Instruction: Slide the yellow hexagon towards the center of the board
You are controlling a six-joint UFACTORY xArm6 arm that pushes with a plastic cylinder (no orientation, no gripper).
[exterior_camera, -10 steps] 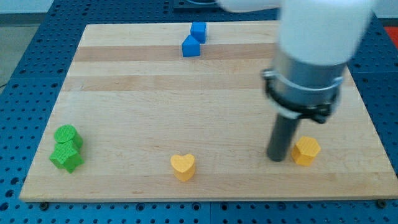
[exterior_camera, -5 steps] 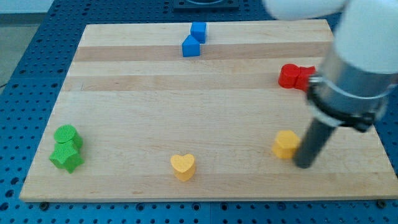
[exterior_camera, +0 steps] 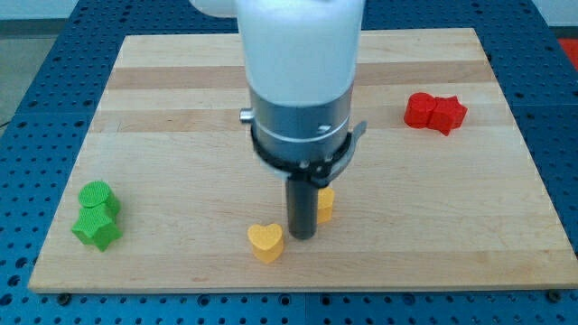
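Yellow hexagon (exterior_camera: 325,204) being seen just below board centre, mostly hidden behind rod, only right part showing. My tip (exterior_camera: 302,236) being pressed at hexagon's left, touching or nearly so; no pincer fitted, rod only. Yellow heart (exterior_camera: 265,242) being seen just left of tip, near view's bottom edge. Yellow pieces counted: two. Red blocks (exterior_camera: 434,112) being counted: two, touching, at view's right. Green blocks (exterior_camera: 97,214) being counted: two, touching, at view's left. Wooden board (exterior_camera: 163,135) being partly covered by arm body.

A pale wooden board (exterior_camera: 181,99) lies on a blue perforated table (exterior_camera: 36,90).
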